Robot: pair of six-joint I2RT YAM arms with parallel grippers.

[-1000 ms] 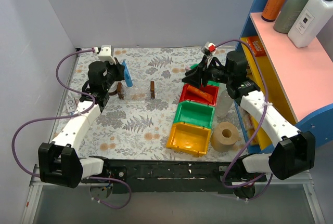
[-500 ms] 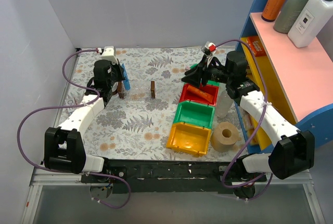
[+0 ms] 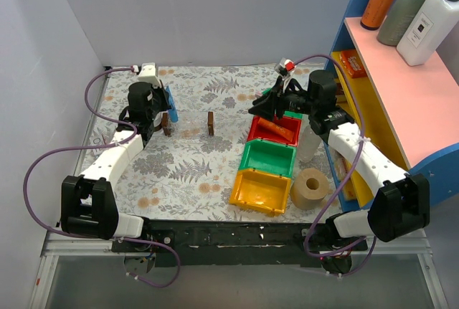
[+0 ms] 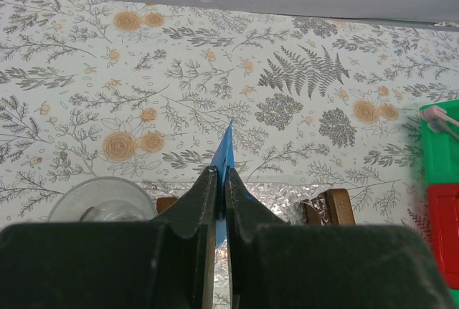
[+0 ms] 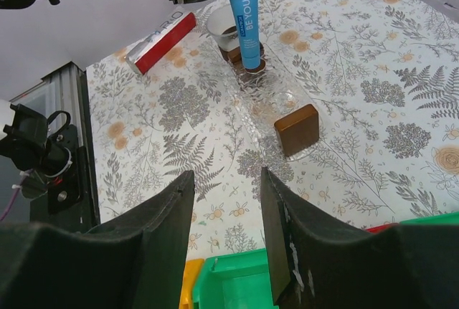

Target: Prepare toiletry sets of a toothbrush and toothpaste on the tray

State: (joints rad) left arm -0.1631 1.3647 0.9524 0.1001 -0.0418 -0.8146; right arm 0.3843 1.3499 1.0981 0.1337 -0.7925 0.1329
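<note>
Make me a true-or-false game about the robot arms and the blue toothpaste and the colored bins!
1. The left gripper is pinching the toothpaste. True.
2. The right gripper is holding a toothbrush. False: its fingers are open with nothing between them.
3. The toothpaste is lying flat in the middle of the tray. False: it is held upright over one end of the tray.
4. The green bin sits between the red bin and the yellow bin. True.
</note>
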